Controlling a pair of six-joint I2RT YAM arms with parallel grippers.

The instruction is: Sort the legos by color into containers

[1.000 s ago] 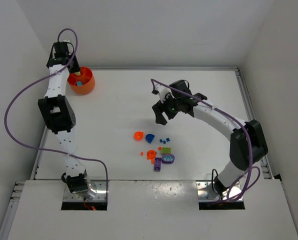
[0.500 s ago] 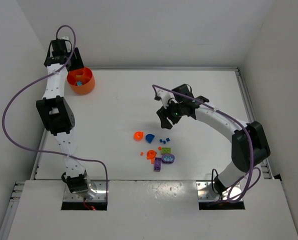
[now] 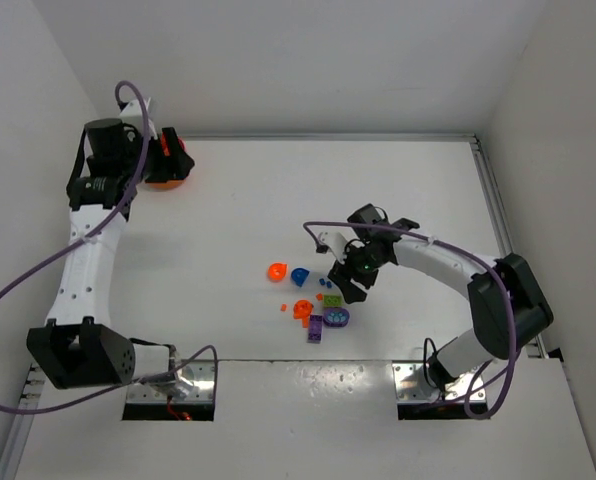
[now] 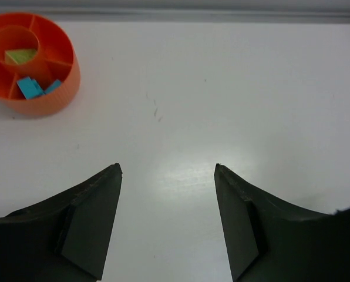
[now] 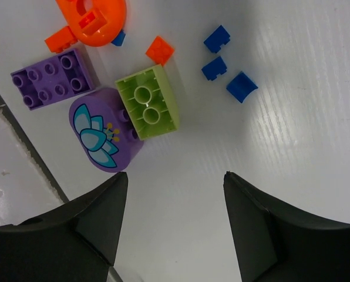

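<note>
The orange divided bowl (image 4: 44, 100) sits at the upper left of the left wrist view. It holds a lime green piece (image 4: 20, 56) in the middle cell and teal pieces (image 4: 30, 87) in an outer cell. In the top view my left gripper (image 3: 170, 155) covers most of the bowl (image 3: 158, 183). My left gripper (image 4: 168, 168) is open and empty above bare table. My right gripper (image 5: 175, 175) is open and empty just beside a lime green brick (image 5: 148, 103) and a purple flower piece (image 5: 101, 130). It hovers by the lego pile (image 3: 323, 305) in the top view.
A purple studded brick (image 5: 53, 80), an orange round piece (image 5: 93, 20), a small orange bit (image 5: 160, 50) and three blue bits (image 5: 215, 67) lie near the green brick. An orange cup piece (image 3: 276, 270) and a blue piece (image 3: 299, 275) lie left of the pile. The table's front edge (image 5: 22, 141) is close.
My left arm has swung up and back from over the bowl. My right gripper has moved toward the front of the table, down to the lego pile.
</note>
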